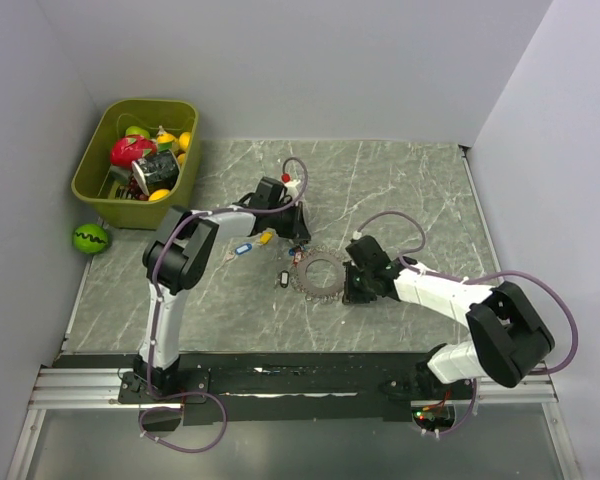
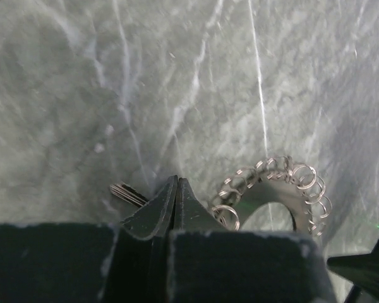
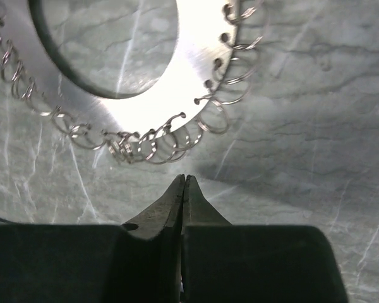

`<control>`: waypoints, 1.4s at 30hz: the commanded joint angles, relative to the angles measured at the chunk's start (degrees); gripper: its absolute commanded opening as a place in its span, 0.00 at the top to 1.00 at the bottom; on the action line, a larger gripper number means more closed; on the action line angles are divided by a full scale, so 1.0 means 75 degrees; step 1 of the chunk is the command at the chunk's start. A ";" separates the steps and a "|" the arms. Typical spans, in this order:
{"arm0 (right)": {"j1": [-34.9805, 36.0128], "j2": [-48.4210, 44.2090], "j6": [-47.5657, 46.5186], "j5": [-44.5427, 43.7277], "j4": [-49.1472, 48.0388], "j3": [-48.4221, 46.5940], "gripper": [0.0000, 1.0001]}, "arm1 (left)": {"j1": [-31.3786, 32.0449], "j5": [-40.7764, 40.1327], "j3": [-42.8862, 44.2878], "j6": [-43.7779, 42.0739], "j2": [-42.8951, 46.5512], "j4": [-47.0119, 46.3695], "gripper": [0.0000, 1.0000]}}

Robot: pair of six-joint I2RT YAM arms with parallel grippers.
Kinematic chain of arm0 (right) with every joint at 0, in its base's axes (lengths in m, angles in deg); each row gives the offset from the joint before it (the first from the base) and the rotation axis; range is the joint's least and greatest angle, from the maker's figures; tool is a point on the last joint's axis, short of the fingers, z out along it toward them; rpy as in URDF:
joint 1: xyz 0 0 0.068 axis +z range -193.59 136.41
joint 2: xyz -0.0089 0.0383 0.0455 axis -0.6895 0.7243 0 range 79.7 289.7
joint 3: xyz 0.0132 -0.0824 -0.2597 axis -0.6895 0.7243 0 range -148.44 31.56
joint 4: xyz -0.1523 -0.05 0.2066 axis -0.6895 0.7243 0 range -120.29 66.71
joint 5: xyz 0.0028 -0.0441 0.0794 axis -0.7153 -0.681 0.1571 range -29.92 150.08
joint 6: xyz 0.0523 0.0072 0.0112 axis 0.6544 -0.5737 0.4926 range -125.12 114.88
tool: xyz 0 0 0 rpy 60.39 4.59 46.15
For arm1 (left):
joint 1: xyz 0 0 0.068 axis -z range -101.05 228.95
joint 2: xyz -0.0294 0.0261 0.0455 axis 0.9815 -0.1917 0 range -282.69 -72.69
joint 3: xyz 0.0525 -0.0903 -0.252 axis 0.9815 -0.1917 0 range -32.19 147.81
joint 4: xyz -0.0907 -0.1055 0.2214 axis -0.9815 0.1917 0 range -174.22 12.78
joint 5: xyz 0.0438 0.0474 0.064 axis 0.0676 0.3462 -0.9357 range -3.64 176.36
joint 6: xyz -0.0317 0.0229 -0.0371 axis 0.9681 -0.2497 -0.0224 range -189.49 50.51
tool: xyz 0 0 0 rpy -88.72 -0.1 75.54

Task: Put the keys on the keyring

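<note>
Count: 1 keyring (image 3: 199,63) just ahead of right pincer (image 3: 185,178). Beside left pincer (image 2: 177,180): 1 blue-tag key (image 1: 243,248), 1 yellow-tag key (image 1: 265,238), 1 black-tag key, 3 total. 1 bin (image 1: 85,175), 1 green ball (image 1: 90,237).

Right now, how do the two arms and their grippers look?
The left arm and right arm have white links and bulky black joints. A greyish-purple cable loops along each. The left gripper and right gripper are black, with thin pointed fingertips.

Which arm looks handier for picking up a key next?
Left, probably. The left gripper is shut close beside the keys, which lie on its side of the keyring. The right gripper, also shut, sits across the keyring from them, better placed to steady it.
</note>
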 commanded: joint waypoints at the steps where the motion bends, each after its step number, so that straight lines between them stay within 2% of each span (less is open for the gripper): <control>1: -0.0324 0.0266 0.0383 -0.0116 0.0033 -0.0063 1.00 | 0.0122 -0.0151 -0.0547 -0.0182 0.0268 0.0329 0.99; 9: -0.1098 0.1438 -0.0155 -0.0046 0.0081 -0.1011 1.00 | 0.0169 -0.0187 -0.2163 0.0016 0.1474 0.0177 0.99; 18: -0.1216 0.2411 -0.0706 0.0118 -0.0048 -0.2662 1.00 | 0.0274 -0.0666 -0.3337 0.0625 0.2646 -0.0081 0.99; 26: -0.1146 0.3559 -0.1116 0.1522 -0.0540 -0.3941 1.00 | 0.0321 -0.1310 -0.4109 0.1410 0.3478 -0.0128 0.99; 29: -0.1041 0.3946 -0.1351 0.1712 -0.0273 -0.4503 1.00 | 0.0333 -0.1650 -0.4425 0.1738 0.3888 0.0001 0.99; 32: -0.1028 0.3714 -0.1352 0.1431 -0.0271 -0.4540 1.00 | 0.0333 -0.1850 -0.4777 0.1949 0.4275 -0.0057 0.99; 37: -0.1017 0.2603 -0.1562 0.0764 -0.0295 -0.4248 1.00 | 0.0391 -0.1452 -0.4931 0.2067 0.4429 -0.0140 0.99; 42: -0.1028 0.1500 -0.1656 0.0821 -0.0377 -0.3126 0.91 | 0.0648 -0.1159 -0.5118 0.2220 0.4241 -0.0491 0.99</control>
